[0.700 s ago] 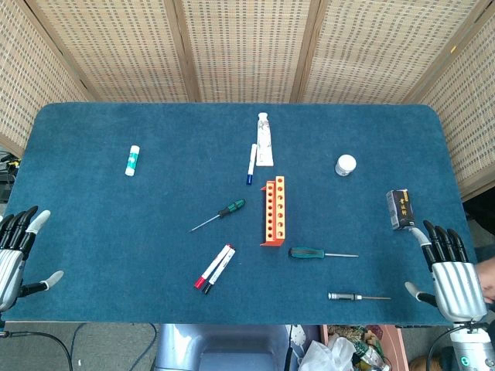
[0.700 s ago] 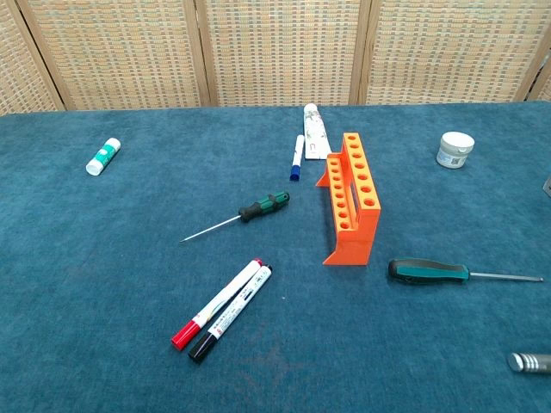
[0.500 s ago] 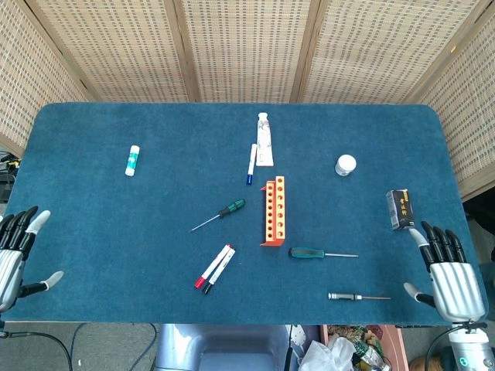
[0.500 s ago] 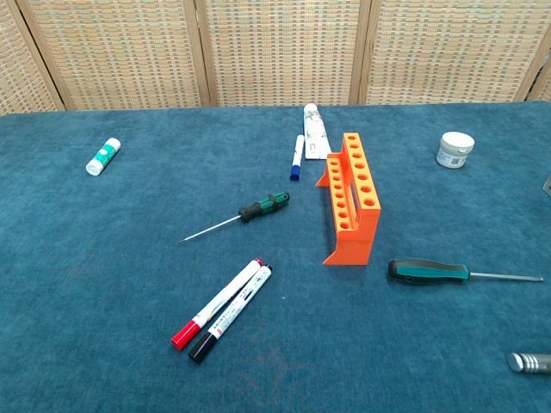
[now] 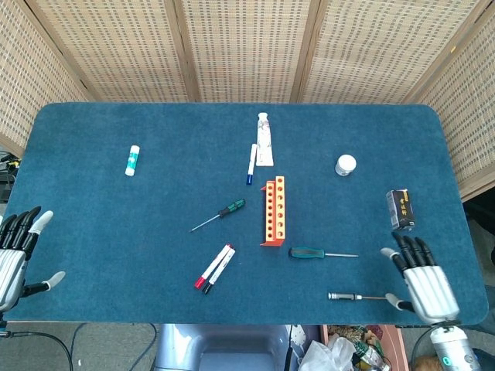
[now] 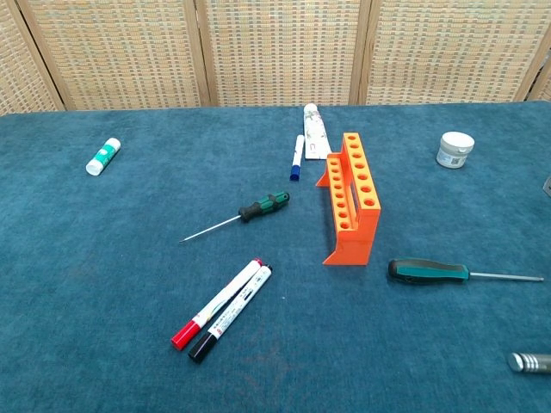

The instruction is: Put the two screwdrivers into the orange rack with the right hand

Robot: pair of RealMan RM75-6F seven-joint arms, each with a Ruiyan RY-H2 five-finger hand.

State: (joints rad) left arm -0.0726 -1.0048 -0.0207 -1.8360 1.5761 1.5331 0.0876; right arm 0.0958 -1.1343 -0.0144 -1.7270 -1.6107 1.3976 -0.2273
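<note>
The nearer screwdriver (image 5: 322, 253), dark green handle, lies just right of the orange rack (image 5: 273, 210) near the table's front edge, long axis parallel to that edge, tip pointing right. The right hand (image 5: 421, 282), released and empty at the front right corner, is closer; the screwdriver lies to its left. A metal tool (image 5: 357, 296) lies between. The second screwdriver (image 5: 220, 214) lies left of the rack. The left hand (image 5: 17, 255) rests empty, fingers spread, at the front left corner.

At the lower right of the head view, the right hand (image 5: 428, 287) had a silver-grey metal back, black fingers and a pale-tipped thumb. At the lower left edge, the left hand (image 5: 14, 255) looked alike: silver body, black fingers, pale tips.
</note>
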